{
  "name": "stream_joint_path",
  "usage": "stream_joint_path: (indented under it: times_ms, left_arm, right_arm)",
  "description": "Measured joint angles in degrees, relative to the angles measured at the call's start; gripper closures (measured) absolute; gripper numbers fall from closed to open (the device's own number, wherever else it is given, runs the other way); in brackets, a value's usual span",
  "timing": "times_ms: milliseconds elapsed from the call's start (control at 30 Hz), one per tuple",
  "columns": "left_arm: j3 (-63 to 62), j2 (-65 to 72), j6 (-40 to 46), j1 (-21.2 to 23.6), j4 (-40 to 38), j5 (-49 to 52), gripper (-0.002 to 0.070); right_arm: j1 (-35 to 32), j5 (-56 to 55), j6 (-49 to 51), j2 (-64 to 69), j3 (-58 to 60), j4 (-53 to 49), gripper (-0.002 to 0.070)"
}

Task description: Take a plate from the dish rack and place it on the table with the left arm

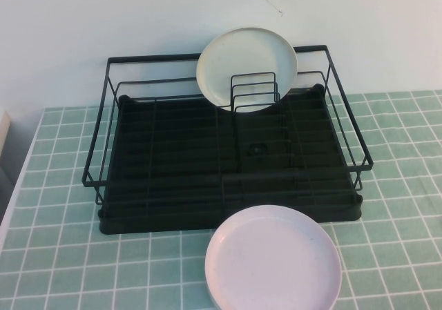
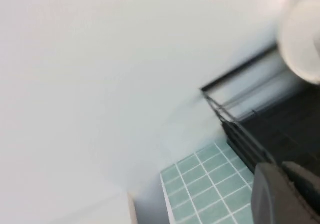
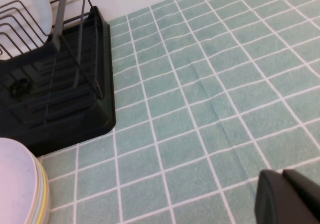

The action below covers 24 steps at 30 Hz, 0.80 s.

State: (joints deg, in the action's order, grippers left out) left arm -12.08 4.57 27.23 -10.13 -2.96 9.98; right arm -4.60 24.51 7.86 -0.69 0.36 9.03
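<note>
On table (image 1: 62, 186), plate (image 1: 273, 258) flat before rack (image 1: 173, 179); left gripper (image 2: 283, 176) left of rack, right gripper (image 3: 283, 180) right, both claws closed; best lifted away clear of plate.

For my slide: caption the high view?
Pink plate on tiled table before black dish rack holding a white plate.

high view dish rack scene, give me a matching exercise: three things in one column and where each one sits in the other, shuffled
Things:
1. pink plate
2. cream-white plate
3. dish rack

Places:
A. upright in the wire holder at the back of the rack
B. on the green tiled table, against the wall
C. flat on the table in front of the rack

Pairs: 1-C, 2-A, 3-B

Neither gripper shows in the high view.
</note>
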Motion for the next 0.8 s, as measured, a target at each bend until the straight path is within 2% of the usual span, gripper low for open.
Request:
stream_joint_path:
  times_ms: [167,333,800]
  left_arm:
    - [11.31,-5.06,-10.58,7.69,-4.57,-4.85,0.0677]
    - [13.30,-5.09,-19.56,12.87,-4.51,7.19,0.0677]
    - [13.20,-5.25,-20.92,13.68,-3.77,8.23,0.0677]
  right_arm:
    - [0.00,0.00,0.32,0.00,0.00,0.00,0.0678]
    - [0.00,0.00,0.37,0.00,0.00,0.00,0.0678]
    - [0.00,0.00,0.46,0.00,0.00,0.00,0.0678]
